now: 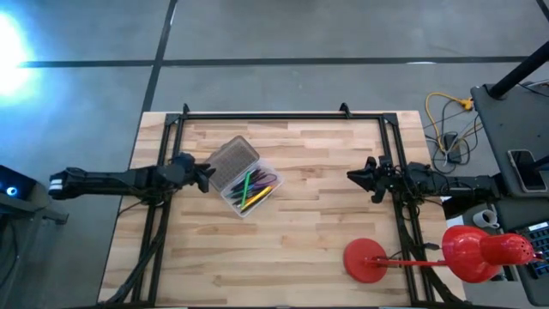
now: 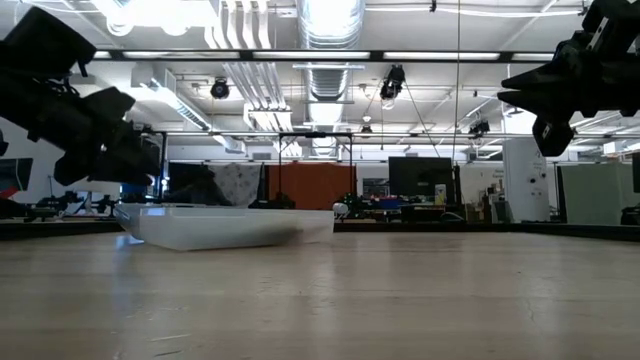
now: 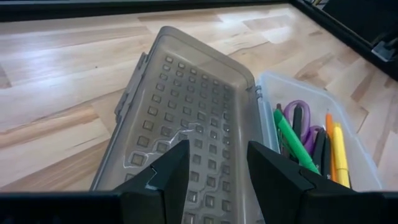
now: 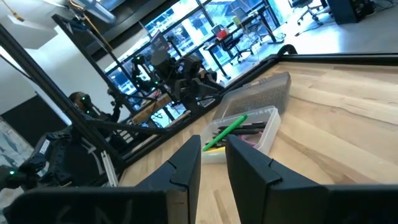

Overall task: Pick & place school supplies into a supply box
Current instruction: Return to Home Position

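Note:
The supply box (image 1: 254, 194) is clear plastic and stands left of the table's middle. Its grey ribbed lid (image 1: 232, 160) is swung open and lies flat on the box's far-left side. Inside lie the school supplies (image 3: 300, 138): green, orange, yellow and dark pens and purple-handled scissors. My left gripper (image 3: 217, 171) is open and hovers above the lid's left end (image 3: 186, 118), raised off the table (image 2: 130, 150). My right gripper (image 1: 353, 176) is nearly closed and waits in the air right of centre (image 2: 520, 98), pointing toward the box (image 4: 245, 127).
A red lamp stands at the near right corner, with its round base (image 1: 367, 260) on the table and its head (image 1: 480, 249) hanging past the right edge. Black frame rails (image 1: 257, 114) run along the far, left and right sides. Bare wood lies between box and right gripper.

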{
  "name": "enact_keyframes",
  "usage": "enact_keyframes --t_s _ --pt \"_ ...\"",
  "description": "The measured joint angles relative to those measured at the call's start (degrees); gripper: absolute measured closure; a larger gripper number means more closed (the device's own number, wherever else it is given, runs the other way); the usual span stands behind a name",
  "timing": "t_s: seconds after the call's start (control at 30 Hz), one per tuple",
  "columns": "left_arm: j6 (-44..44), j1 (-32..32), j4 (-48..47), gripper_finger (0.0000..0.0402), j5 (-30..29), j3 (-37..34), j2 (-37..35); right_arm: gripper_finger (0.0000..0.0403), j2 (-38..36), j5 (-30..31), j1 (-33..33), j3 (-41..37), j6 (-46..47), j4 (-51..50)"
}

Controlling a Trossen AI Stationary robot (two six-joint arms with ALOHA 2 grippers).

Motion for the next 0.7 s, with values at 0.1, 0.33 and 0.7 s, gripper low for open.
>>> enact_keyframes --t_s 0.1,0.33,0.7 --pt "0.00 0.00 0.00 0.0256 0.00 0.00 0.58 0.0335 0.00 0.00 0.00 0.00 -0.01 0.01" --pt "0.00 -0.02 0.00 0.0256 0.00 0.00 1.18 0.0335 0.00 0.00 0.00 0.01 -0.01 0.02" --pt "-0.01 -0.01 0.00 0.0256 0.00 0.00 1.20 0.0335 -0.02 0.00 0.00 0.02 -0.01 0.02"
